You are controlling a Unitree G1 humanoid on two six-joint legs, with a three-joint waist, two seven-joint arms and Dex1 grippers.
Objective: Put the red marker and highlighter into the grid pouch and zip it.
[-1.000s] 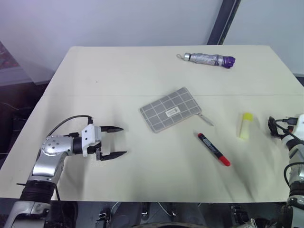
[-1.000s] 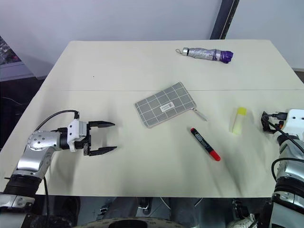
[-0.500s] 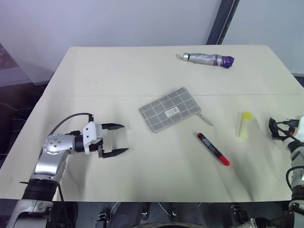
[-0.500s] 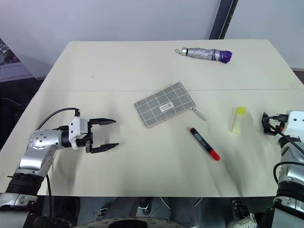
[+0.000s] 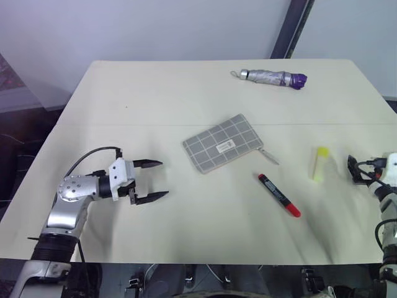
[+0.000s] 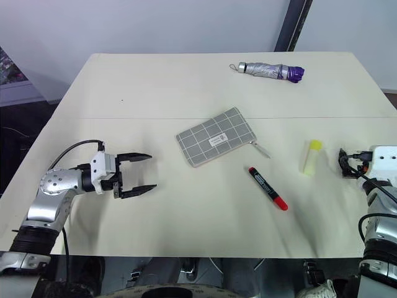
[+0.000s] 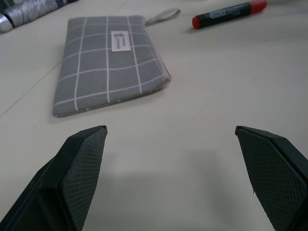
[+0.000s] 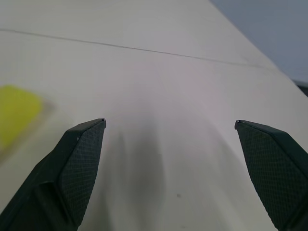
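Note:
The grid pouch (image 5: 223,143) lies flat at the middle of the table, its zipper pull tab (image 5: 269,157) pointing toward the right. The red marker (image 5: 279,195) lies just in front of and to the right of the pouch. Farther right rests the highlighter (image 5: 320,163), with its cap away from me. My left gripper (image 5: 162,180) hovers low over the table to the left of the pouch, pointing at it, open and empty. My right gripper (image 8: 169,124) is at the table's right edge, just right of the highlighter (image 8: 14,115), open with nothing between its fingers.
A folded silver and purple umbrella (image 5: 273,78) lies at the far right of the cream table (image 5: 155,93). A faint seam crosses the tabletop just behind the pouch. The table's front edge runs close below both arms.

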